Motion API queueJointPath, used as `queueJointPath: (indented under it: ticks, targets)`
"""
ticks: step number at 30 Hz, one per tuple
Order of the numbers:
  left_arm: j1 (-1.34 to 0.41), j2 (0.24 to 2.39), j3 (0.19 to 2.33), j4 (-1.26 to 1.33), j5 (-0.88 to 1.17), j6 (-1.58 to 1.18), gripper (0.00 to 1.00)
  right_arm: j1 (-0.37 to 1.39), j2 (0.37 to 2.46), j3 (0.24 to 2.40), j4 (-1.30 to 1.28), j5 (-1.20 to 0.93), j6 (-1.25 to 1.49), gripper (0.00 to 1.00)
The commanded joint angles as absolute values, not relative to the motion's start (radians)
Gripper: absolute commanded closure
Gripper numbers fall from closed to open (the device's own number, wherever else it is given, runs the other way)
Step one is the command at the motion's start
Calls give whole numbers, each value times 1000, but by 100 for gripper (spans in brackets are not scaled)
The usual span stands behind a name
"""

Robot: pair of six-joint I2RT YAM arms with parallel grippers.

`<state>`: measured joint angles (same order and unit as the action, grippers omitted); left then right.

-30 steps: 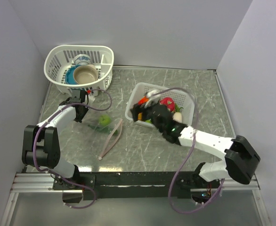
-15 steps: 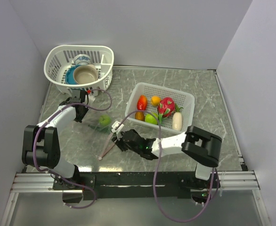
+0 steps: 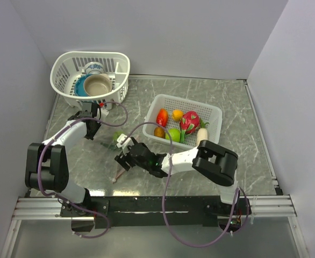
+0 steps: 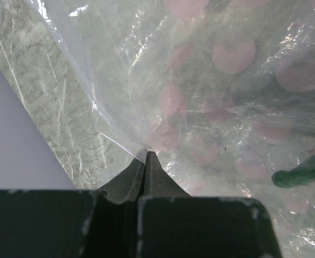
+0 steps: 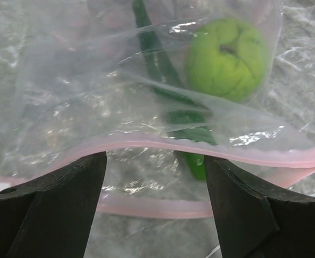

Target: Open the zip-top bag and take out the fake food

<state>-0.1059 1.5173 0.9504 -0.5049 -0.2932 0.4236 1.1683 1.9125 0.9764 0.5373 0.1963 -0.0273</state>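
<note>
The clear, floppy plastic zip-top bag (image 3: 129,144) lies on the grey marbled table (image 3: 238,107) between the two arms. From above it is nearly invisible; only its pale pink zipper strip (image 3: 119,173) and the contents give it away, and the right arm covers part of it.

The left gripper (image 3: 91,130) sits at the bag's far-left corner. In the left wrist view its dark fingers (image 4: 138,174) are pressed together on a fold of the pink-dotted plastic (image 4: 233,54). The tip of something green (image 4: 302,173) shows at the right edge, cut off by the frame.

The right gripper (image 3: 124,156) is at the bag's mouth. Its wrist camera shows the two fingers (image 5: 55,204) spread wide, one at each side of the opening. Whether they touch the plastic cannot be made out. The two halves of the zipper strip (image 5: 163,144) stand apart, so the mouth gapes.

Inside lie a glossy green round fruit (image 5: 227,58) and a long green vegetable (image 5: 160,75), blurred by wrinkled film, with one end past the top of the picture.

The rectangular white mesh basket (image 3: 215,112) to the right holds a pink-red dragon fruit (image 3: 190,121), a white oblong piece (image 3: 202,137), half hidden by the arm, and several smaller fruits. A round white basket (image 3: 66,64) holds crockery.
</note>
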Motion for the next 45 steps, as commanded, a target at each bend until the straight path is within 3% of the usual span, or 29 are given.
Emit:
queueJointPath:
  ticks: [1, 11, 16, 19, 29, 31, 33, 39, 45]
  targets:
    - [-109, 1502, 966, -488, -278, 425, 99, 1135, 1950, 1032, 571, 225, -75, 19]
    - [-109, 1503, 974, -495, -279, 436, 99, 1060, 2023, 1103, 537, 184, -101, 19]
    - [-109, 1503, 988, -505, -279, 434, 99, 1057, 2034, 1117, 506, 94, -72, 25]
    - [-109, 1499, 989, -508, -281, 434, 99, 1058, 2034, 1109, 500, 60, -49, 30]
    - [-109, 1482, 994, -517, -284, 431, 99, 1068, 1999, 1083, 459, 51, -3, 66]
    - [-109, 1476, 989, -515, -287, 436, 99, 1068, 1961, 1051, 459, 51, 41, 77]
    - [-109, 1468, 979, -505, -302, 449, 99, 1077, 1887, 1017, 463, 48, 72, 82]
    - [-101, 1430, 992, -547, -347, 465, 99, 1097, 1592, 755, 494, 74, 176, 84]
    - [-101, 1361, 1260, -829, -154, 391, 99, 1097, 1305, 537, 483, 170, 259, 83]
